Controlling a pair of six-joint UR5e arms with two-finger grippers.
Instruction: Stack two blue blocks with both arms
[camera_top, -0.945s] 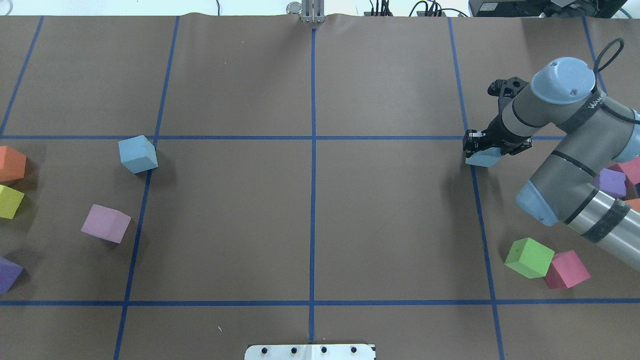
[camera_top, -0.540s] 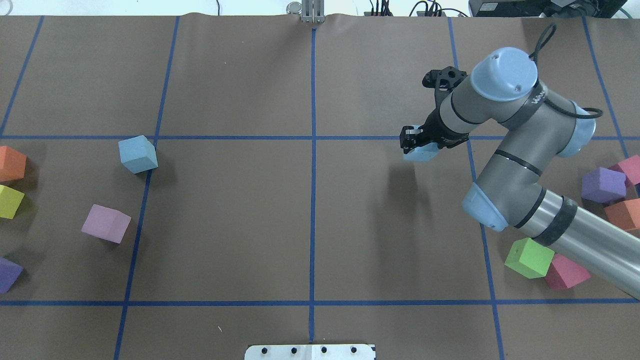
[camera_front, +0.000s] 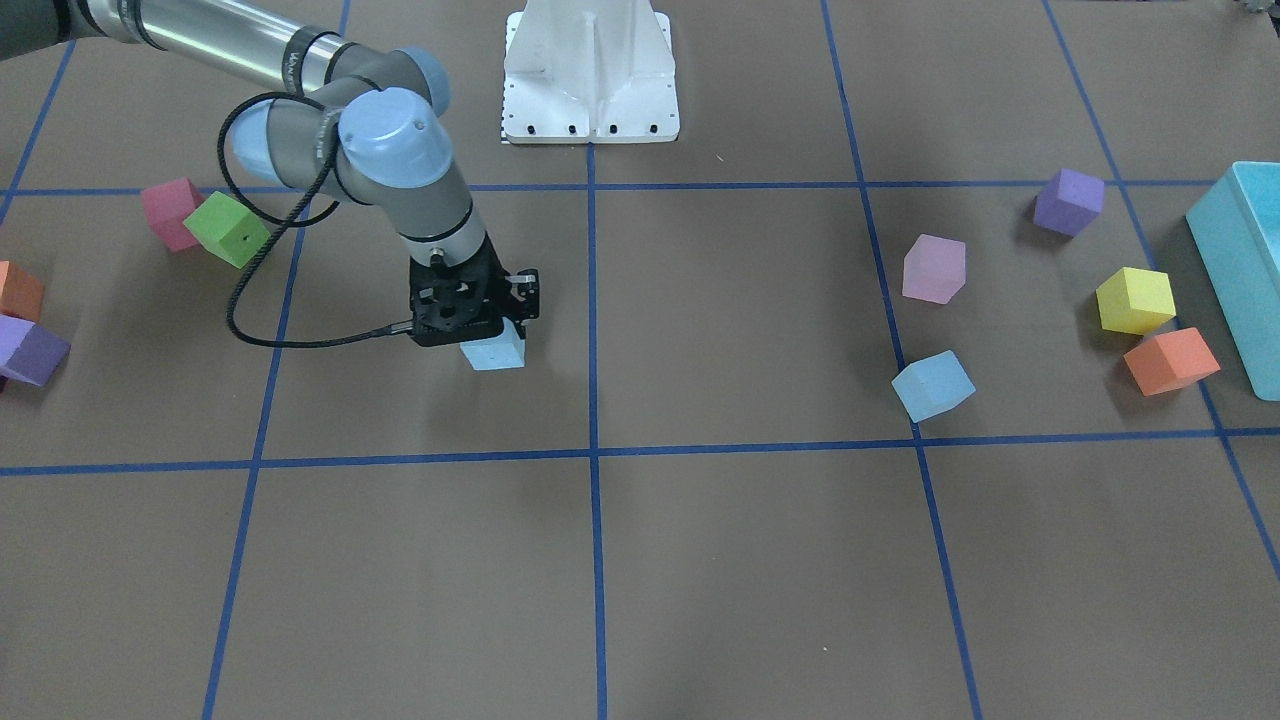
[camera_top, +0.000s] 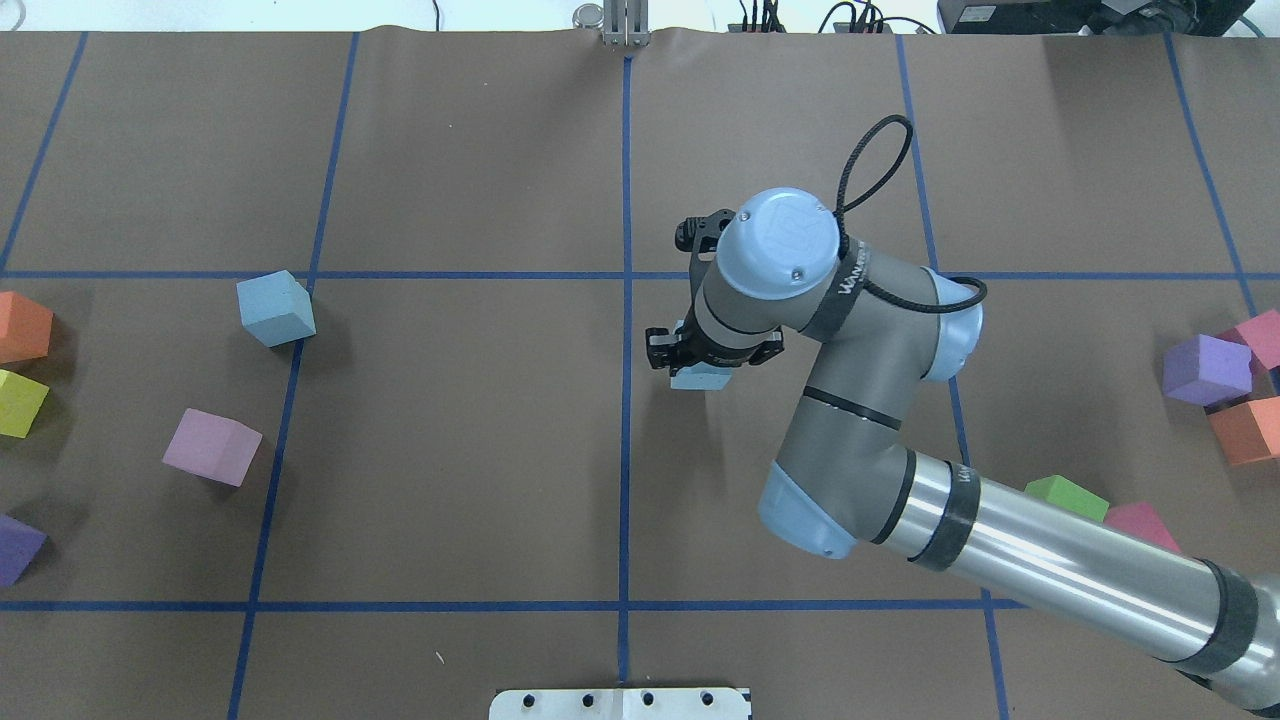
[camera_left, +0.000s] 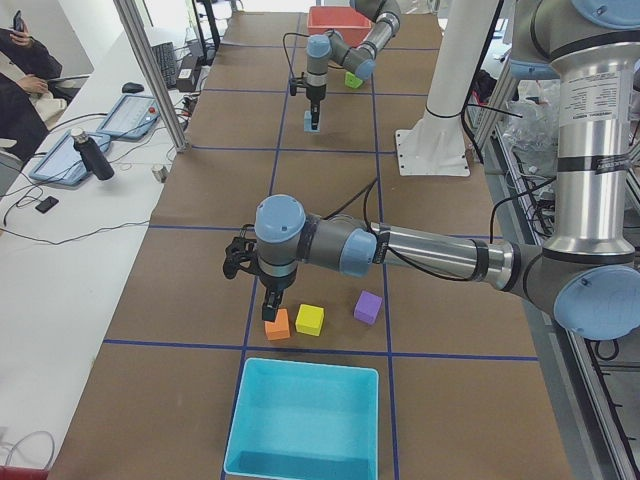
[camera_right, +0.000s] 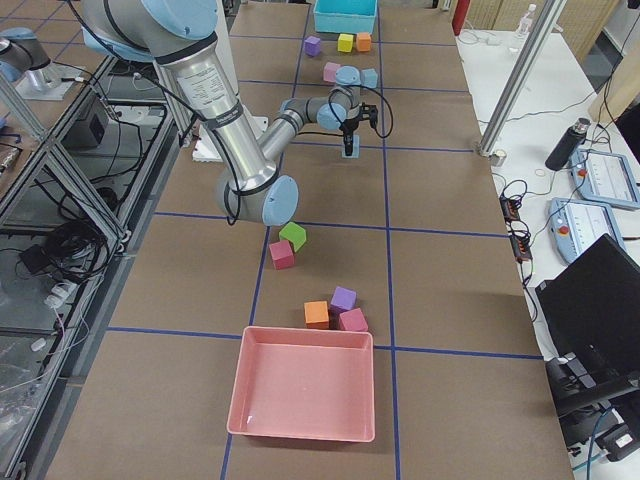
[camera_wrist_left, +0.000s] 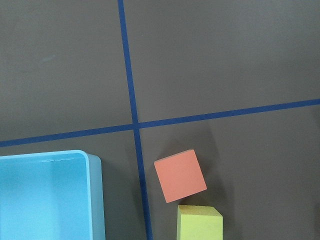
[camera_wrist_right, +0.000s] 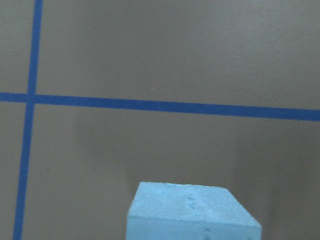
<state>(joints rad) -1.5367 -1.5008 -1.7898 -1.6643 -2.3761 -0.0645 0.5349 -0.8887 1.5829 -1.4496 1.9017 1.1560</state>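
Right hand has swung in from the far right, clamped on a blue block, now just right of centre. Other blue block waits on the bench, well left. Left hand: empty; open or closed, cannot tell.

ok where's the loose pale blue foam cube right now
Overhead view: the loose pale blue foam cube lies on the left, by a blue tape crossing, beyond the lilac-pink foam cube.
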